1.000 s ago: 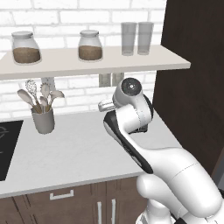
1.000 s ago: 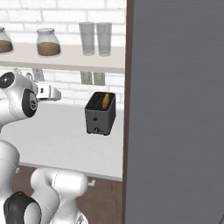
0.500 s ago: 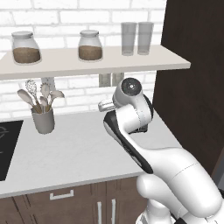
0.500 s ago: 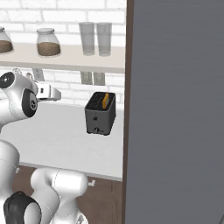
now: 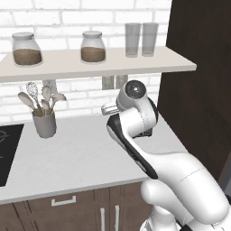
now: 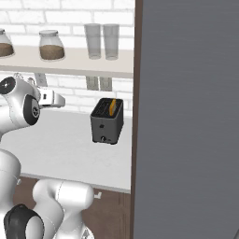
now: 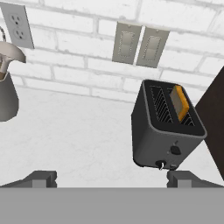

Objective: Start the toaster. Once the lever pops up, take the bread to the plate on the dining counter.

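Observation:
The dark grey toaster (image 7: 164, 135) stands on the white worktop by the brick wall, right of centre in the hand view and beside the tall dark panel in the right base view (image 6: 107, 122). One tan slice of bread (image 7: 180, 103) sticks up out of its right slot (image 6: 112, 107). A round knob and a small lever stub sit low on the face turned to me. My gripper (image 7: 112, 179) is open, its fingertips (image 7: 41, 178) spread wide. It hangs short of the toaster and holds nothing. In the left base view my arm hides the toaster. The plate and the dining counter are out of view.
A grey utensil cup (image 5: 44, 124) stands at the left of the worktop (image 5: 76, 153). A shelf (image 5: 90, 63) above carries two jars and two glasses. A tall dark panel (image 6: 186, 116) closes the right side. A black hob (image 5: 6, 149) lies at the far left.

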Robot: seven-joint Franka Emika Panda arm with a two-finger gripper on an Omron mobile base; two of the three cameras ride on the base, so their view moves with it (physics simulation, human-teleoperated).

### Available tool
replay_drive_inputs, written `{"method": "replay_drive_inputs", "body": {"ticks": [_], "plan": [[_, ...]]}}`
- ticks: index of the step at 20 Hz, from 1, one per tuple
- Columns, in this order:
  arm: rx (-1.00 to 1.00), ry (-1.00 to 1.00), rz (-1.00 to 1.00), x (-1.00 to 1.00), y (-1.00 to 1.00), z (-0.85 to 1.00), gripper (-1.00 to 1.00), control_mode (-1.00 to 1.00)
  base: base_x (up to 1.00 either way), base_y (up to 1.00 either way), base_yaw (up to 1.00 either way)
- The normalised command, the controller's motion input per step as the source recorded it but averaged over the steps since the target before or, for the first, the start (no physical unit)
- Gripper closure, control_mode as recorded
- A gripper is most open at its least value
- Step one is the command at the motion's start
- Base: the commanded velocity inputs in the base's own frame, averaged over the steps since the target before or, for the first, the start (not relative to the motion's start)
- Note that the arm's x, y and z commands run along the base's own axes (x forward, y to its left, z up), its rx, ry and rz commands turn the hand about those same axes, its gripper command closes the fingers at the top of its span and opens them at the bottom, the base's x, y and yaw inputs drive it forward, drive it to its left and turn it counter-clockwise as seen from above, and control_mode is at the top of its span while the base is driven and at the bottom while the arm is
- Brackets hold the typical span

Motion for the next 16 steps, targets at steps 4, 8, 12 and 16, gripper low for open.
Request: {"method": "replay_drive_inputs", "body": {"ticks": [4, 8, 12, 16], "plan": [[0.0, 0.0, 0.0, 0.0, 0.0, 0.0, -1.0, -1.0, 0.0, 0.0, 0.0], [0.0, 0.0, 0.0, 0.0, 0.0, 0.0, -1.0, -1.0, 0.0, 0.0, 0.0], [0.0, 0.0, 0.0, 0.0, 0.0, 0.0, -1.0, -1.0, 0.0, 0.0, 0.0], [0.0, 0.0, 0.0, 0.0, 0.0, 0.0, -1.0, -1.0, 0.0, 0.0, 0.0]]}}
